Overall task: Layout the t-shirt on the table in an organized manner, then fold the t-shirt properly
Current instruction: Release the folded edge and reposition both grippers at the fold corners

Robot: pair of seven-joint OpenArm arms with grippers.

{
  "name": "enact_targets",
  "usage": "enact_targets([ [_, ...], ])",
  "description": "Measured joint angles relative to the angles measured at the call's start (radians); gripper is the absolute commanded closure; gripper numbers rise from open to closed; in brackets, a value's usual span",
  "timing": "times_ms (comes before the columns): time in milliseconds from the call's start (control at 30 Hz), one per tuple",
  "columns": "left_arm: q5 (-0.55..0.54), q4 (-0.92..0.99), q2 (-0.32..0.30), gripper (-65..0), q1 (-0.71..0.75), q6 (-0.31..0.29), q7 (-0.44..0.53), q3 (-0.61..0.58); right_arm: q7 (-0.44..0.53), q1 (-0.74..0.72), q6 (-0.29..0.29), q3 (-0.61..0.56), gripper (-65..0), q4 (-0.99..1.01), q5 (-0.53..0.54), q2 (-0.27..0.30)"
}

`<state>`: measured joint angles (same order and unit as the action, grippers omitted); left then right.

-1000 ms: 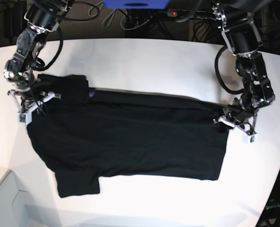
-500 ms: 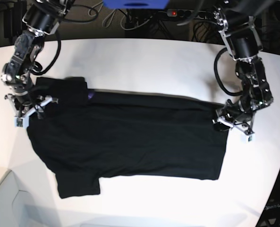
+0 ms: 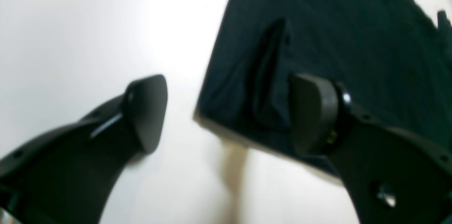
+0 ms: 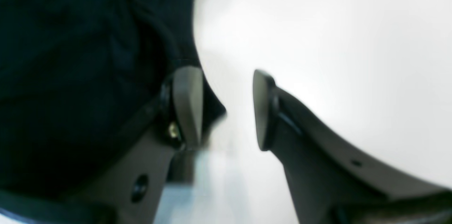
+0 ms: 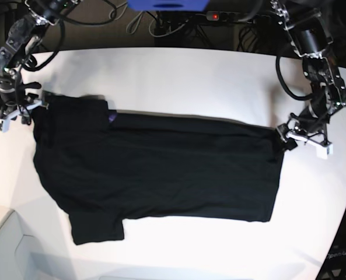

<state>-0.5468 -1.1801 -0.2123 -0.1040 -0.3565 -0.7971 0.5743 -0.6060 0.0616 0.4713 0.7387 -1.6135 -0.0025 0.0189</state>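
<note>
The black t-shirt (image 5: pixel 161 169) is lying spread out on the white bench (image 5: pixel 178 76), one sleeve sticking out at the near corner. It is looking soft, thin and floppy — light to lift, but it is likely to sag and wrinkle. Corners and hems are seeming the best places to pinch. The left gripper (image 5: pixel 306 143) is standing wide by one hem corner, holding nothing. The right gripper (image 5: pixel 12 114) is standing partly open beside the other end — also holding nothing.
</note>
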Motion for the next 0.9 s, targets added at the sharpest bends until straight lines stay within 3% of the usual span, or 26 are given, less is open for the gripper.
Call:
enact_targets([
  [267, 0.029, -0.013, 0.012, -49.2, 0.018, -0.008, 0.020, -0.002, -0.003, 0.025, 0.000, -0.009, -24.0, 0.003, 0.066, -0.001],
  [433, 0.061, -0.126, 0.014, -47.1, 0.109, -0.090, -0.016, -0.005, 0.000, 0.026, 0.000, -0.006, -24.0, 0.003, 0.064, 0.003],
  [633, 0.200, -0.175, 0.021, -47.1, 0.123, -0.089, -0.014, -0.040, 0.000, 0.025, 0.000, -0.008, -24.0, 0.003, 0.067, 0.002],
  [900, 0.298, -0.171, 0.048, -47.1, 0.077, -0.089, -0.026, -0.040, 0.000, 0.024, 0.000, -0.009, -24.0, 0.003, 0.068, 0.000],
])
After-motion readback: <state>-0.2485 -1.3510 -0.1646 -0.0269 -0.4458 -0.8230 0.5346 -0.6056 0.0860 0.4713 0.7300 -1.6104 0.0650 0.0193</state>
